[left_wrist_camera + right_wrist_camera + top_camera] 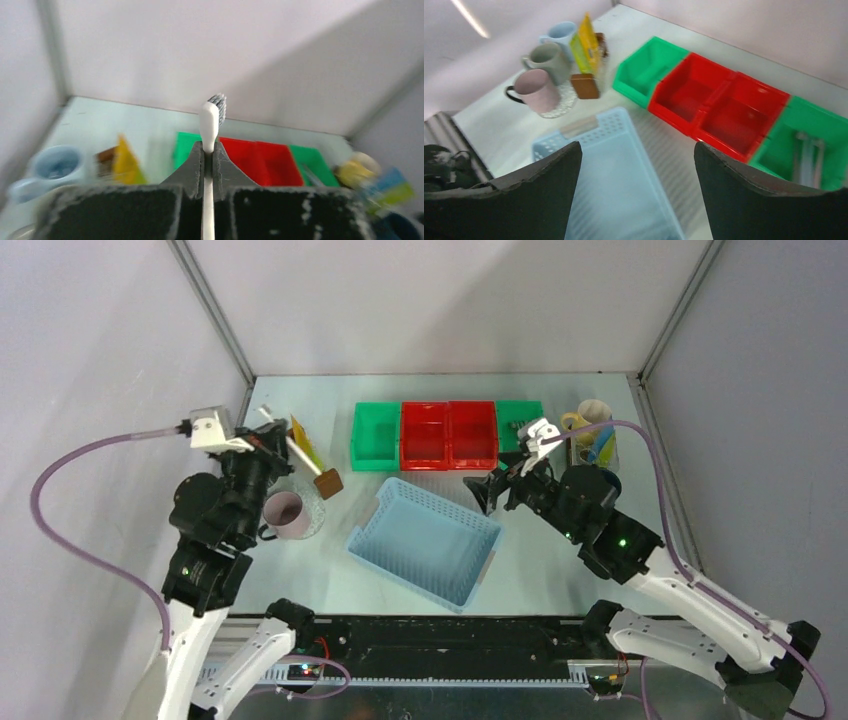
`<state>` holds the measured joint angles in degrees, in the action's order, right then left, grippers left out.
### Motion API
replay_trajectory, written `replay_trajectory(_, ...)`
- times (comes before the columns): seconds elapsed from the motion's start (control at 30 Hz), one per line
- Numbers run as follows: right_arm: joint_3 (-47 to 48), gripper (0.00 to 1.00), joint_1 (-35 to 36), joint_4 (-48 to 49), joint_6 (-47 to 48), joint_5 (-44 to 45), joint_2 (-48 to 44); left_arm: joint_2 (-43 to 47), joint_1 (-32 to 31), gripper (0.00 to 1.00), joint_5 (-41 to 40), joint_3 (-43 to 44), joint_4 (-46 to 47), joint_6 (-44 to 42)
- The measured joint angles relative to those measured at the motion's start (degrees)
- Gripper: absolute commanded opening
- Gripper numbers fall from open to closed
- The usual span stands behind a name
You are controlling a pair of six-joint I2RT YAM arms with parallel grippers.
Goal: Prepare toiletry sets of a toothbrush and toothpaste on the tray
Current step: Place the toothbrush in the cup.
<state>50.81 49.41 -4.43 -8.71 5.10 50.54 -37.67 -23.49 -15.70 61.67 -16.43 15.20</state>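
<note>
Left of the light blue perforated plastic basket [425, 540], the left gripper [209, 152] clamps one thin white toothbrush [210, 120] near three ceramic mugs [536, 90]. The right gripper [638, 150] gapes empty over the basket's far right edge, with four plastic bins [425, 435], two green and two red, just behind.

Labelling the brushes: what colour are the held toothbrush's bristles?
Grey, on a white toothbrush; the left wrist view shows it best.

The light blue perforated rectangular basket [425, 545] looks like matt plastic. The red rectangular bins [719, 107] and green rectangular bins [646, 70] are smooth, slightly glossy plastic. The pink ceramic mug [538, 92] looks smooth. The thin white toothbrush [210, 125] is smooth plastic.
</note>
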Motion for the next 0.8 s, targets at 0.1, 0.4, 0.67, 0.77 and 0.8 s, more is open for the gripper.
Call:
replay_trajectory(0.1,0.0,0.89,-1.0,-3.7,1.4,3.2,-2.2,2.1,4.3,0.0,-4.2,-0.8,-1.4,-3.0)
replay_trajectory(0.4,-1.9,0.93,-3.2,-11.6,4.7,9.7,-9.7,3.5,14.8,0.0,-11.3,-12.0,0.6,-6.0)
replay_trajectory(0.67,-7.2,0.94,-7.0,-8.8,6.4,9.1,-10.5,-6.3,24.0,0.0,-12.6,-18.0,15.4,-6.3)
replay_trajectory(0.77,-7.8,0.94,-7.9,-7.7,6.6,8.3,-10.3,-12.6,27.6,0.0,-12.4,-18.1,21.3,-6.6)
replay_trajectory(0.8,-8.0,0.94,-8.1,-7.2,6.7,7.7,-10.5,-14.9,29.0,0.0,-12.0,-18.1,23.6,-6.7)
